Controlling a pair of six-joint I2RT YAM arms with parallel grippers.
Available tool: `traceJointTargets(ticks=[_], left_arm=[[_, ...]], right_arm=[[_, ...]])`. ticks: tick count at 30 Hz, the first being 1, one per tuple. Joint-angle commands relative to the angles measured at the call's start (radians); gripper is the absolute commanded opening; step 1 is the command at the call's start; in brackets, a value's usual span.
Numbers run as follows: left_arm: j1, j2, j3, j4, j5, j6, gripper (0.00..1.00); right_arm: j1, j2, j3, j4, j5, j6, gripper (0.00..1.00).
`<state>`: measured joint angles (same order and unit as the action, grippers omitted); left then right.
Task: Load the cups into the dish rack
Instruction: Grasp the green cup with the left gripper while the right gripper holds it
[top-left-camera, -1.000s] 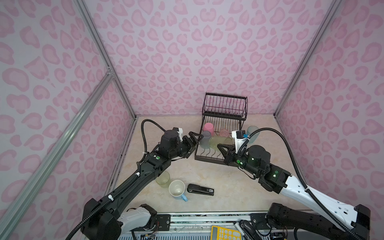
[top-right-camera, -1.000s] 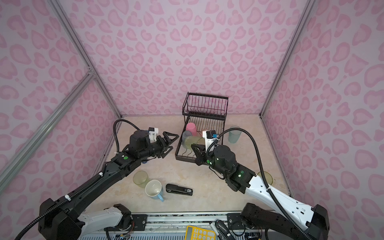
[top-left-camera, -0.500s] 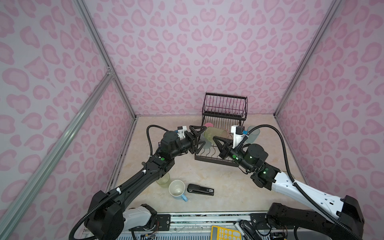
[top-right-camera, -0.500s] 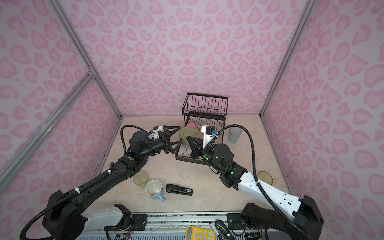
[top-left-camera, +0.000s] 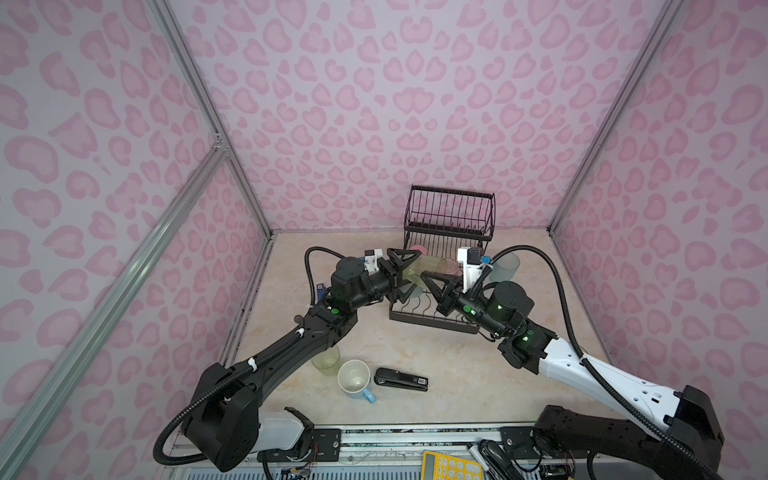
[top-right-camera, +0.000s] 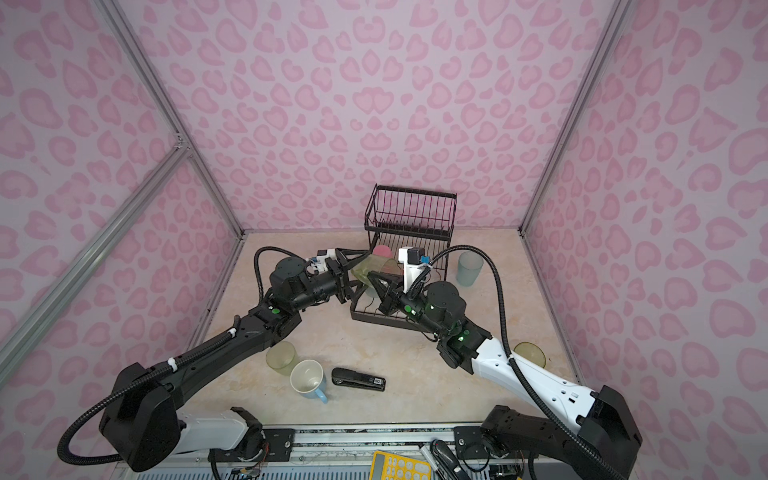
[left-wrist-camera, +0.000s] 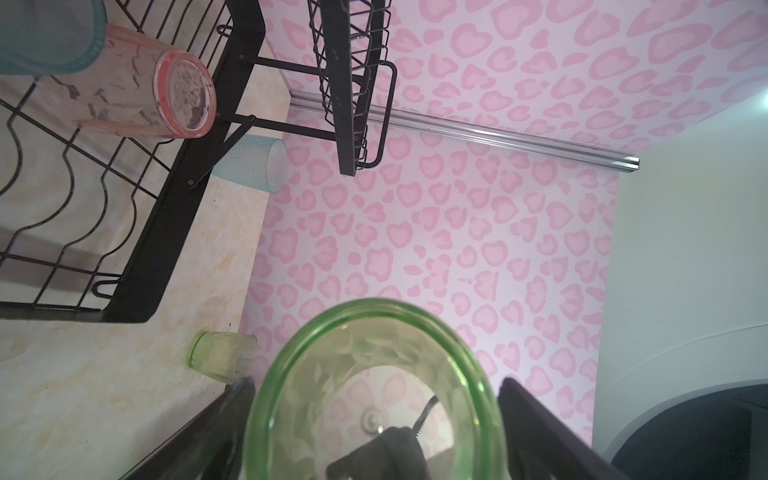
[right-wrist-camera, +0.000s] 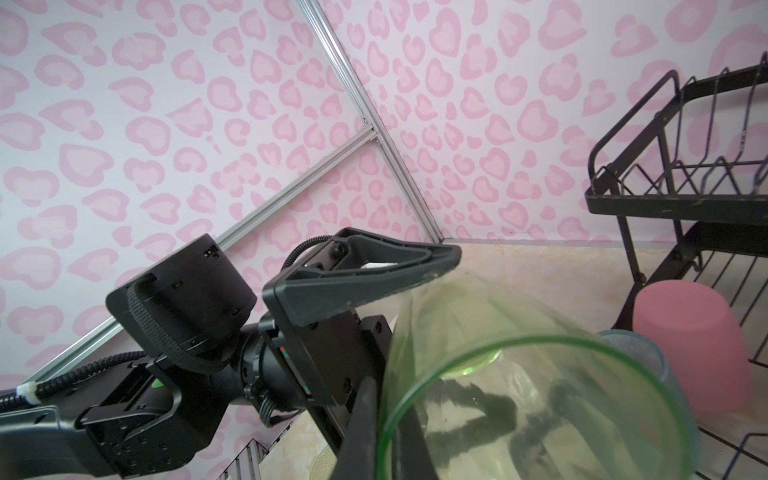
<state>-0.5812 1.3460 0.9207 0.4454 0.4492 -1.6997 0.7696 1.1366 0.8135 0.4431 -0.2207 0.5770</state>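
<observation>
A clear green cup (top-left-camera: 430, 266) (top-right-camera: 376, 266) hangs on its side above the dish rack's (top-left-camera: 451, 208) lower tray (top-left-camera: 432, 325), between both grippers. My right gripper (top-left-camera: 426, 277) (right-wrist-camera: 386, 432) is shut on its rim, one finger inside and one outside. My left gripper (top-left-camera: 409, 274) (left-wrist-camera: 374, 415) spans the cup's (left-wrist-camera: 316, 395) base end, a finger against each side. In the tray lie a pink tumbler (right-wrist-camera: 698, 340), a pinkish ribbed cup (left-wrist-camera: 137, 83) and a blue-grey tumbler (left-wrist-camera: 50, 33).
On the table stand a frosted blue-grey tumbler (top-left-camera: 505, 268) right of the rack, a pale green tumbler (top-left-camera: 326, 361) under the left arm, a light-blue mug (top-left-camera: 355, 378) and a green cup (top-right-camera: 530, 353) by the right arm. A black stapler (top-left-camera: 401, 379) lies beside the mug.
The right gripper lifted the green cup up and leftward from the tray's front. The left gripper swung right to meet it, and its fingers drew in around the cup's base.
</observation>
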Motion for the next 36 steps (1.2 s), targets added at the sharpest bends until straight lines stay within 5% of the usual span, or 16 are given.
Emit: traceJointTargets(ticks=[1, 19, 29, 36], left_arm=[[0.002, 0.013, 0.018, 0.063, 0.014, 0.009, 0.9], [-0.009, 0.045, -0.008, 0.164, 0.001, 0.052, 0.67], [-0.012, 0.046, -0.034, 0.08, -0.099, 0.199, 0.65], [-0.021, 0.035, 0.026, -0.141, -0.252, 0.441, 0.64]], right_arm=[[-0.011, -0.002, -0.005, 0.04, -0.053, 0.02, 0.0], [-0.048, 0.026, 0.008, 0.011, -0.118, 0.048, 0.0], [-0.087, 0.005, -0.011, -0.039, -0.094, 0.059, 0.42], [-0.153, -0.094, -0.049, -0.223, 0.018, 0.031, 0.48]])
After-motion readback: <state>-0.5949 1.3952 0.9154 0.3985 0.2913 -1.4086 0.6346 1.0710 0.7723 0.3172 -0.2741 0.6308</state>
